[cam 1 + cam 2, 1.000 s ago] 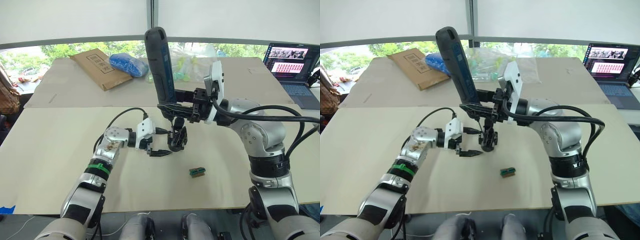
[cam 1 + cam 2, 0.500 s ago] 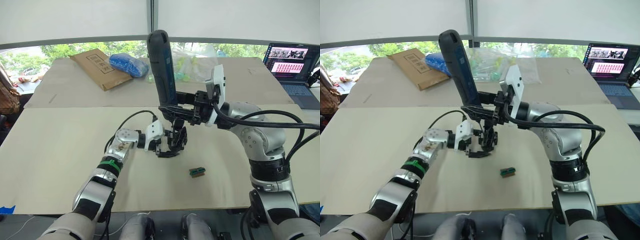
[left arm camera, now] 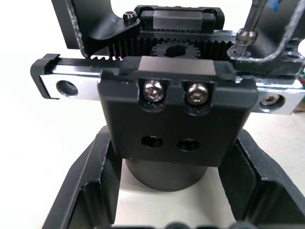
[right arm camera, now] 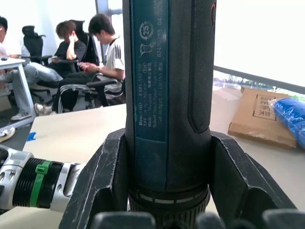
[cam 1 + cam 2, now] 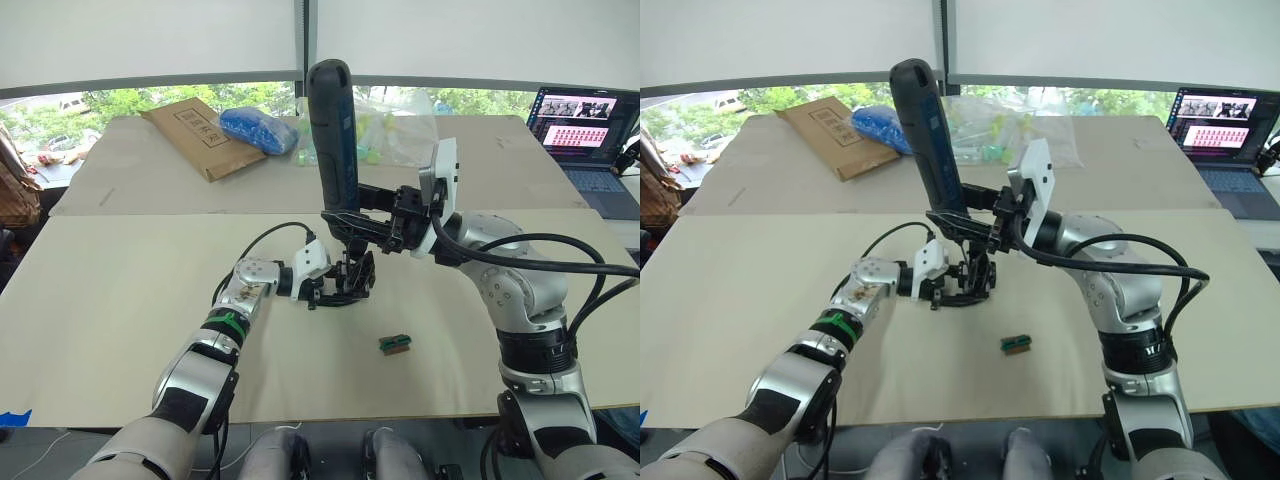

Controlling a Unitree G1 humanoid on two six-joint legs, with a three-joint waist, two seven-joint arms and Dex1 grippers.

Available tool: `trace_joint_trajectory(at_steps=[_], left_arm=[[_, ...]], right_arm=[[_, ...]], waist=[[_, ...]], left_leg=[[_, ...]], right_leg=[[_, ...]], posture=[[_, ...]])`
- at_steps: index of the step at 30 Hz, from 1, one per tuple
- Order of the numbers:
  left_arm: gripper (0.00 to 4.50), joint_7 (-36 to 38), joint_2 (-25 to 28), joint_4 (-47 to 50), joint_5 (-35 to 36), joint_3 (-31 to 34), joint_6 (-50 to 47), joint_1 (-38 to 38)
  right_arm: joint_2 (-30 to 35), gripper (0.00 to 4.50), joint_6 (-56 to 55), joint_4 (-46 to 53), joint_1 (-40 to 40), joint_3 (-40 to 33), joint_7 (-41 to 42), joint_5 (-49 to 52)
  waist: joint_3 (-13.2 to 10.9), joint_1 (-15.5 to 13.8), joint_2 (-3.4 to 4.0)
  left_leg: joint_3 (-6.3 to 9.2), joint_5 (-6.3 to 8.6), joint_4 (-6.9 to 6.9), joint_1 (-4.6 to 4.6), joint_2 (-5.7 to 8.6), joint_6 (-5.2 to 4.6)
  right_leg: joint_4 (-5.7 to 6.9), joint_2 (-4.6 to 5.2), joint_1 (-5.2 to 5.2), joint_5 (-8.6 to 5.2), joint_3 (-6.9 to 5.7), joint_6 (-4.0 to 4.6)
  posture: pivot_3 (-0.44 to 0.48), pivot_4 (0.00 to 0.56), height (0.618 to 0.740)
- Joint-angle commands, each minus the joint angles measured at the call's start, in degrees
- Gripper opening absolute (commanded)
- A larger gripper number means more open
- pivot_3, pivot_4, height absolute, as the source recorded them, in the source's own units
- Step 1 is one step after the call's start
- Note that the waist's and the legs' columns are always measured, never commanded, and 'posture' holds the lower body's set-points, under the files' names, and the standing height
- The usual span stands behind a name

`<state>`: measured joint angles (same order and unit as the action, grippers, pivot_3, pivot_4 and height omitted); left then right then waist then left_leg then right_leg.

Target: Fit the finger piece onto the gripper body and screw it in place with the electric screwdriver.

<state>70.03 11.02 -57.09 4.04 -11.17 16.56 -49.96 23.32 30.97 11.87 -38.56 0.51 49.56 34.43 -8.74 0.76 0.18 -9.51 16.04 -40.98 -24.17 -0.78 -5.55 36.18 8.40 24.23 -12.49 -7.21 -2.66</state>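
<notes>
The electric screwdriver [image 5: 333,125] stands nearly upright over the table's middle, with my right gripper [image 5: 347,219] shut on its lower casing. Its thin bit [image 3: 255,14] rests on a screw head [image 3: 244,36] in the finger piece [image 3: 267,59], which sits on the gripper body's rail. The gripper body [image 5: 356,278] stands on the table below the tool. In the left wrist view its toothed racks and round base [image 3: 164,171] face me. My left gripper [image 5: 335,293] has its fingers [image 3: 90,191] against both sides of the body.
A small green block [image 5: 394,343] lies on the table right of the body. At the back are a cardboard box [image 5: 195,135], a blue bag [image 5: 258,128], clear plastic bags [image 5: 400,125] and a laptop [image 5: 585,120]. Seated people [image 4: 102,52] show beyond the table.
My left gripper moved right to the gripper body and its fingers came in around it. The screwdriver swung more upright and shifted slightly right.
</notes>
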Motion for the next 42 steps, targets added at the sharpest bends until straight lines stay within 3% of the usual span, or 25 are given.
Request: trace_joint_trajectory(at_steps=[1, 11, 18, 33, 42], left_arm=[[2.31, -0.31, -0.04, -0.54, -0.5, 0.89, 1.05, -1.61], [2.31, -0.41, 0.16, -1.51, -1.18, 1.18, 1.95, -2.36], [2.31, -0.41, 0.28, -1.1, -1.57, 1.35, 2.12, -2.04], [2.31, -1.04, 0.37, -2.36, -2.27, 1.25, 3.0, -2.91], [2.31, -1.29, 0.1, -1.9, -2.23, 1.5, 3.1, -2.5]], right_arm=[[0.0, 1.9, -4.4, 0.59, 2.7, -2.07, 2.03, 0.66], [-0.78, 1.9, -9.93, -4.85, 6.69, 0.43, 2.19, -3.47], [1.05, 1.9, -7.27, -7.82, 8.89, 1.34, 1.93, -3.98], [3.34, 1.9, -4.36, -4.16, 10.14, 3.41, 4.81, -1.52], [2.72, 1.9, -12.91, -11.06, 11.31, 5.76, 2.78, -9.31]], waist=[[0.0, -0.02, 0.0], [0.04, 0.03, -0.06], [0.17, 0.04, -0.23], [0.31, 0.03, -0.32], [0.57, 0.03, -0.5]], left_leg=[[0.01, 0.0, 0.0, 0.0, 0.0, 0.0], [0.0, 0.0, -0.01, 0.11, -0.01, 0.0], [-0.01, 0.0, 0.0, 0.32, -0.04, 0.01], [0.02, 0.01, 0.0, 0.36, -0.05, 0.0], [0.02, 0.01, 0.01, 0.4, -0.05, 0.0]], right_leg=[[0.0, 0.0, -0.02, 0.0, -0.01, 0.0], [-0.04, 0.0, -0.06, 0.0, 0.04, 0.0], [-0.07, 0.02, -0.2, 0.0, 0.1, 0.01], [-0.07, 0.08, -0.19, 0.01, 0.13, 0.04], [-0.06, 0.08, -0.22, 0.01, 0.13, 0.04]], posture=[[0.0, 0.15, 0.732], [0.0, 0.15, 0.732], [0.0, 0.15, 0.732], [0.0, 0.15, 0.732], [0.0, 0.15, 0.732]])
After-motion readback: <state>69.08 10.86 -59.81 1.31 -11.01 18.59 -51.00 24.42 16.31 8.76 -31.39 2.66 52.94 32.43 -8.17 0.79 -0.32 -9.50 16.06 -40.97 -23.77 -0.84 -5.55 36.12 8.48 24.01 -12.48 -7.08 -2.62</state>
